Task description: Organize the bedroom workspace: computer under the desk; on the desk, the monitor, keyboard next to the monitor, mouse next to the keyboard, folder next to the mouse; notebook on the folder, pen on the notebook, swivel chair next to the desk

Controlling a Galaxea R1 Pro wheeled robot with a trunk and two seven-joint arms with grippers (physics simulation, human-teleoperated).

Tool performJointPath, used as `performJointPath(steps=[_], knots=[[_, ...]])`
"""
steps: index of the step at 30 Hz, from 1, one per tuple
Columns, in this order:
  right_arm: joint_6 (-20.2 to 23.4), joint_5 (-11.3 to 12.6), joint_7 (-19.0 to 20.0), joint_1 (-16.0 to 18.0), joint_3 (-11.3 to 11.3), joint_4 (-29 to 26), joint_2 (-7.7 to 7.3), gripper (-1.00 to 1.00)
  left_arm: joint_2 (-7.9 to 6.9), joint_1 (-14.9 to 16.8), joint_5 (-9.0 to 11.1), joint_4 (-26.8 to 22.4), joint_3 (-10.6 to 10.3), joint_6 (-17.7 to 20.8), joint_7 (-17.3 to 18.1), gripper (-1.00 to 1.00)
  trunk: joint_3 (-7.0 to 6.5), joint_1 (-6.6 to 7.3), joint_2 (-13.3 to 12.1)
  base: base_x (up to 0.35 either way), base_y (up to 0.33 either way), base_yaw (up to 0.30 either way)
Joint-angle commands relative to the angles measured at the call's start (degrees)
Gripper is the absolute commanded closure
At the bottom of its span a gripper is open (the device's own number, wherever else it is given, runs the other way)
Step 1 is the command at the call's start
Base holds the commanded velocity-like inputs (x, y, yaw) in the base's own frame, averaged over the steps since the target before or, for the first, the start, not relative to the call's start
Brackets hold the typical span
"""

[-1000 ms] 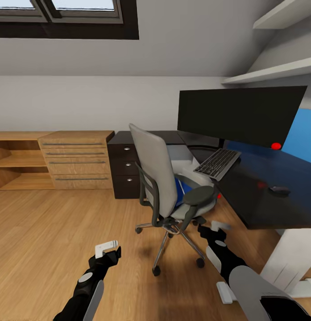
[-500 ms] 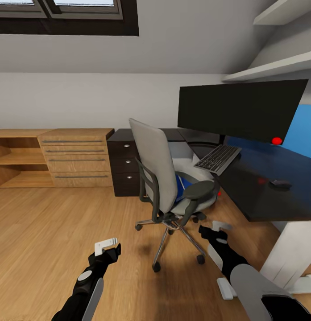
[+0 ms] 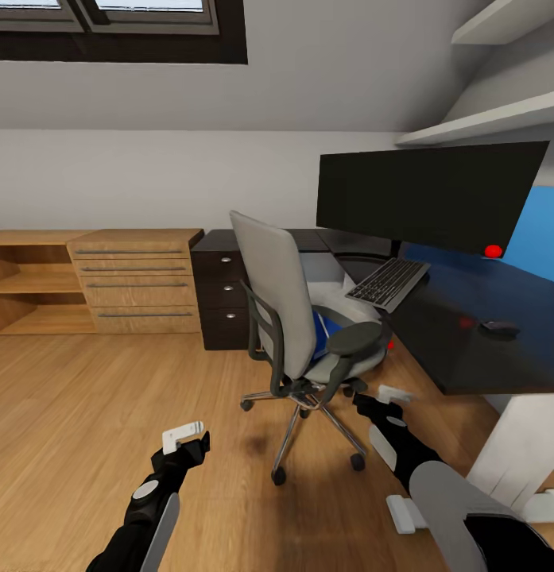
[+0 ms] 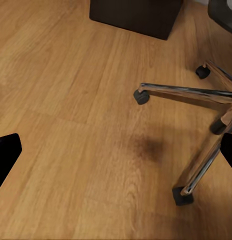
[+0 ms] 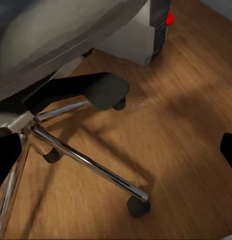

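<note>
Blue folder (image 3: 323, 334) on swivel chair (image 3: 296, 318), ahead of right gripper (image 3: 385, 395) | both grippers spread, left gripper (image 3: 184, 437) dips slightly | view steadies after approach; pickup pending

One swivel chair (image 3: 296, 318), one monitor (image 3: 428, 195), one keyboard (image 3: 388, 284)

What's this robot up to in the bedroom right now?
It faces a swivel chair with a blue folder on its seat, beside a dark desk holding the monitor, keyboard and mouse. Both grippers, left and right, are open, low over the wooden floor, holding nothing.
</note>
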State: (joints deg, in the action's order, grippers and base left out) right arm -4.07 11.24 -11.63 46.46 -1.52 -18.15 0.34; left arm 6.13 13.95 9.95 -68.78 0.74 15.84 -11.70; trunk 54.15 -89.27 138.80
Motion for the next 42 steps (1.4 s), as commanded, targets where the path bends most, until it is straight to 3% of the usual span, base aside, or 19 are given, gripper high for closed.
performJointPath(steps=[1,25,42], knots=[[-0.28,0.45,0.01,0.03,-0.18,0.01,0.03,-1.00,0.02,0.02,0.60,-0.07,0.04,0.24,-0.25,-1.00,0.06,0.01,0.02,0.063,0.000,0.000],[-0.25,0.70,-0.10,0.03,-0.20,-0.22,0.10,-1.00,0.02,0.02,0.60,0.22,0.13,0.24,-0.19,-1.00,0.06,0.01,0.02,0.138,0.000,0.009],[-0.25,0.71,-0.14,0.03,-0.15,-0.19,0.18,-1.00,0.02,0.02,0.68,0.23,0.48,1.59,-0.17,-1.00,0.06,0.01,0.02,-0.021,0.020,0.254]])
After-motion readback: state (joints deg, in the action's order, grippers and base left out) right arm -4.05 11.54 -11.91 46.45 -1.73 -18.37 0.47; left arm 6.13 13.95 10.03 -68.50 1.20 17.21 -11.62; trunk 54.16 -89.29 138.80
